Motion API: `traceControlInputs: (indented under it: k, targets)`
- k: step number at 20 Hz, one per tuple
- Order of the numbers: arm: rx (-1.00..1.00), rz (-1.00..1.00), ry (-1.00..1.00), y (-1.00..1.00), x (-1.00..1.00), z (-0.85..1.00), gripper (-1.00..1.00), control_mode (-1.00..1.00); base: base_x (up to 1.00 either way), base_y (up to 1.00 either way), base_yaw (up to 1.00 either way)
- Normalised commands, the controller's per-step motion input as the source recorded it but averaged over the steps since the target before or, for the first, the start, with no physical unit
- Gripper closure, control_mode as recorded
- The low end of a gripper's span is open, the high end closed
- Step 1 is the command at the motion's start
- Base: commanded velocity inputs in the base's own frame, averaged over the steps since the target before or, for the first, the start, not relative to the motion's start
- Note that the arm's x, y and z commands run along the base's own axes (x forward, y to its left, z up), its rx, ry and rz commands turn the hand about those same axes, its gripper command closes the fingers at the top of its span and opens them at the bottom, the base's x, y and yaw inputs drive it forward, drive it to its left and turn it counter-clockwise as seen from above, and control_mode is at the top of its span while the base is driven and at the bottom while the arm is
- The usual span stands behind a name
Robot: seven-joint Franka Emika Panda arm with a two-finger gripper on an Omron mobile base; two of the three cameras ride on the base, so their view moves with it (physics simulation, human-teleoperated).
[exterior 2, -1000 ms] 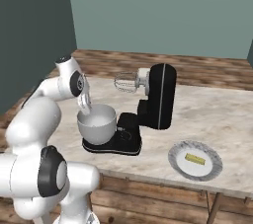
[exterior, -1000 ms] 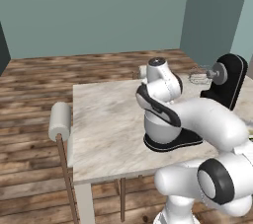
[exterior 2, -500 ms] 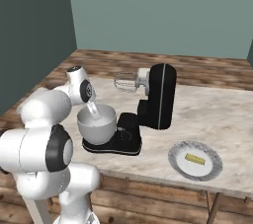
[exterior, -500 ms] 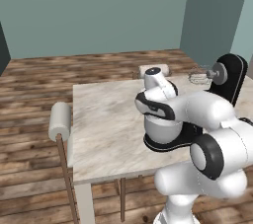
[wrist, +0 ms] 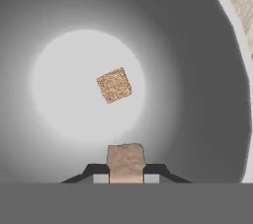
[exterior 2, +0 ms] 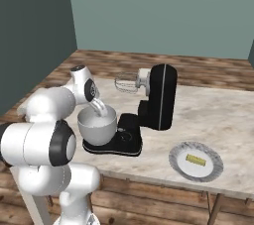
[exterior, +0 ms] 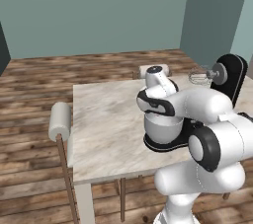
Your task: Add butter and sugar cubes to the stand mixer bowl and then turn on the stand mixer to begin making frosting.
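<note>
Looking straight down into the stand mixer bowl [wrist: 197,94], I see one brown sugar cube [wrist: 114,85] lying on its bottom. My gripper [wrist: 126,169] is shut on a second sugar cube [wrist: 126,159] just above the bowl's inside. From the right base view the hand [exterior 2: 100,108] dips into the silver bowl [exterior 2: 96,130], which sits on the base of the black stand mixer [exterior 2: 159,97]. The butter [exterior 2: 195,159] lies on a plate [exterior 2: 177,153] to the right. In the left base view my arm covers only the top of the bowl [exterior: 163,128] beside the mixer [exterior: 230,77].
The mixer's whisk [exterior 2: 125,83] hangs on the raised head, above and to the right of the bowl. A chair back [exterior: 60,119] stands at the table's left edge. Bare marble tabletop [exterior: 104,119] lies left of the mixer.
The arm has folded in and the hand has dropped from above the bowl down into it, with the cube still gripped. Mixer, plate and butter have not moved.
</note>
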Motion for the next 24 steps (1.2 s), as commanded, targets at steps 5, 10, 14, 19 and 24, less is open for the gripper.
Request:
traceControlInputs:
  k: [5, 10, 14, 19, 24]
  targets:
    - [-0.15, 0.09, 0.02, 0.03, 0.02, -0.49, -1.0, -1.0, 0.0, 0.0, 0.0]
    - [-0.05, 0.07, 0.0, -0.08, 0.0, -0.26, -1.0, -1.0, 0.0, 0.0, 0.0]
    - [0.04, 0.07, -0.06, -0.28, -0.28, 0.27, -1.0, -1.0, 0.0, 0.0, 0.0]
    - [0.14, 0.17, -0.15, -0.48, -0.78, 0.79, -1.0, -1.0, 0.0, 0.0, 0.0]
    - [0.11, 0.09, -0.16, -0.46, -0.83, 0.49, -1.0, -1.0, 0.0, 0.0, 0.0]
